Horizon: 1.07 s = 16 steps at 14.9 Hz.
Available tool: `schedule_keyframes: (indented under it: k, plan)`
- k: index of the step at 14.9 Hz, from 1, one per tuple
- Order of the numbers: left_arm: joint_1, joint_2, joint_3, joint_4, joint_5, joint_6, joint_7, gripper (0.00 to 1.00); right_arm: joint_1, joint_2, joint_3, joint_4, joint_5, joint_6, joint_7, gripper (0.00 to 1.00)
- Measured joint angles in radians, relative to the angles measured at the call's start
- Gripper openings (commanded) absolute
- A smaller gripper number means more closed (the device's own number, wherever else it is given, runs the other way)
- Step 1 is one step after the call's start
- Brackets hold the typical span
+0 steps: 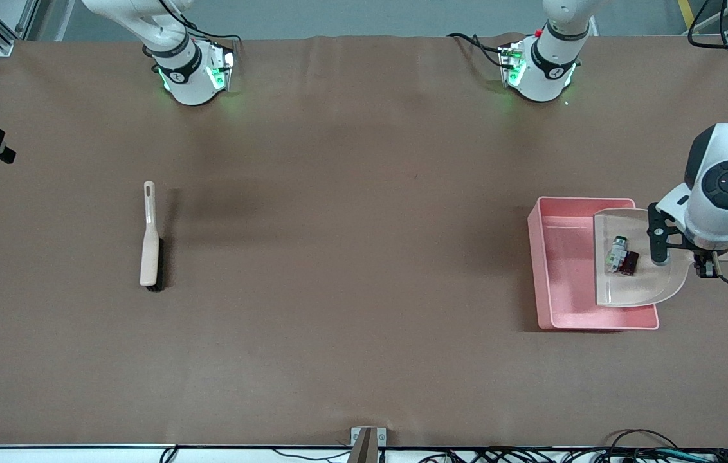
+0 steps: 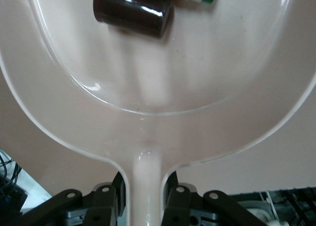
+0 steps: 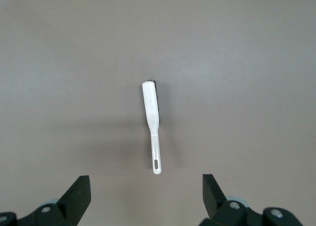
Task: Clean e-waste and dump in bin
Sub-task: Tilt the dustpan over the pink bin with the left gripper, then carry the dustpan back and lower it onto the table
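The sweeping looks done: both e-waste pieces (image 1: 621, 255) lie in the dustpan (image 1: 635, 286), held over the pink bin (image 1: 554, 270) at the frame's right by the left gripper (image 2: 145, 199), clamped on its handle. Tipping remains. The right gripper (image 3: 145, 196) waits open above the brush (image 1: 150, 241).

White, rounded arm casings with black joint bands are seen; green lights glow at both bases, and black cables are attached.
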Motion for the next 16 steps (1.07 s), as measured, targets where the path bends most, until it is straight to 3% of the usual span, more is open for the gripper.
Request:
schedule_keyframes:
  k: [4, 11, 16]
  plan:
    - [-0.028, 0.0, 0.002, -0.005, 0.109, -0.045, -0.083, 0.1, 0.0, 0.0, 0.0, 0.002, -0.001, -0.001, 0.0, 1.0]
    - [-0.051, -0.04, -0.008, 0.025, 0.118, -0.051, -0.1, 0.1, 0.0, 0.0, -0.003, 0.015, -0.002, 0.0, 0.0, 1.0]
    - [-0.203, -0.064, -0.014, 0.128, -0.11, -0.058, -0.114, 0.1, 0.0, 0.0, -0.009, 0.029, -0.004, 0.0, 0.0, 1.0]
